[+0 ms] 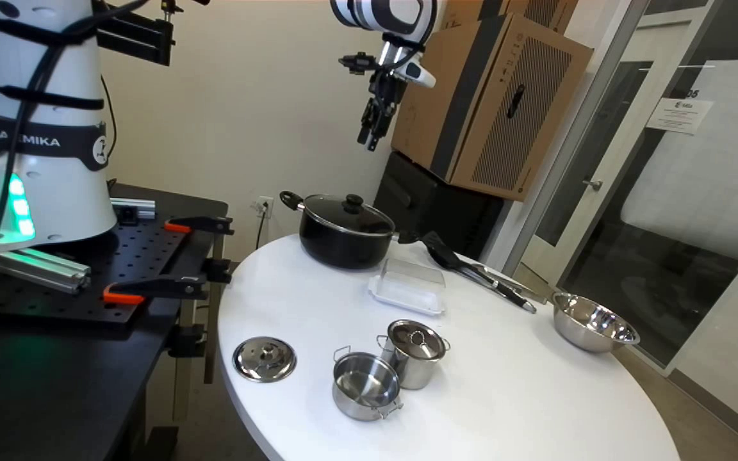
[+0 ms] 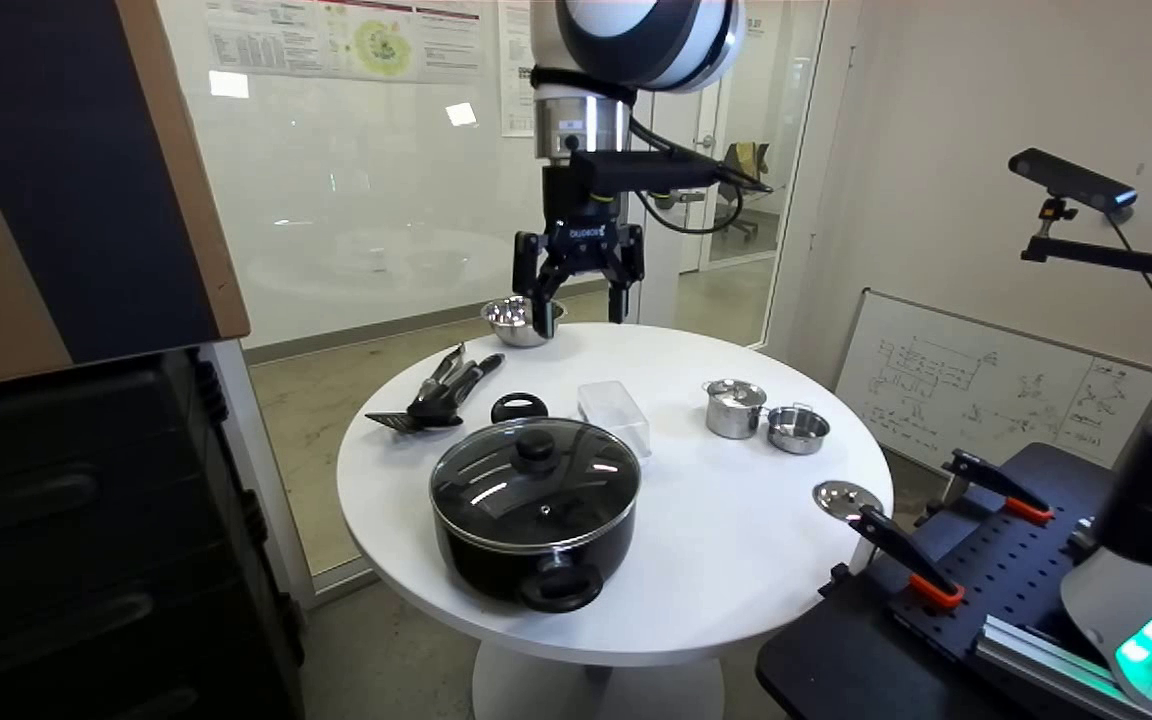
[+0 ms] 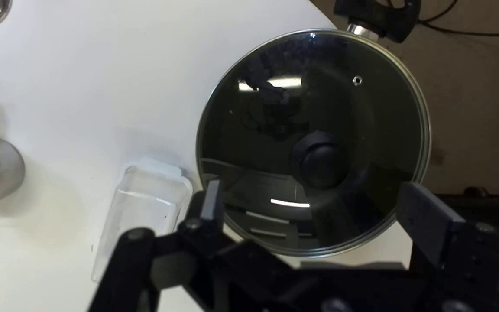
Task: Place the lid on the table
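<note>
The lid is round dark-tinted clear glass with a thin metal rim and a black knob. It sits on the black pot in both exterior views. The pot stands on the round white table near its edge. My gripper is open and empty in the air, well above the table; it also shows open in an exterior view. In the wrist view the fingers are wide apart, and the lid lies beyond and below them, apart from them. Its knob is ahead of the fingertips.
A clear plastic container stands beside the pot. Black utensils and a metal bowl are farther along the table. A lidded silver pot, an open one and a silver disc stand opposite. Cardboard boxes rise behind.
</note>
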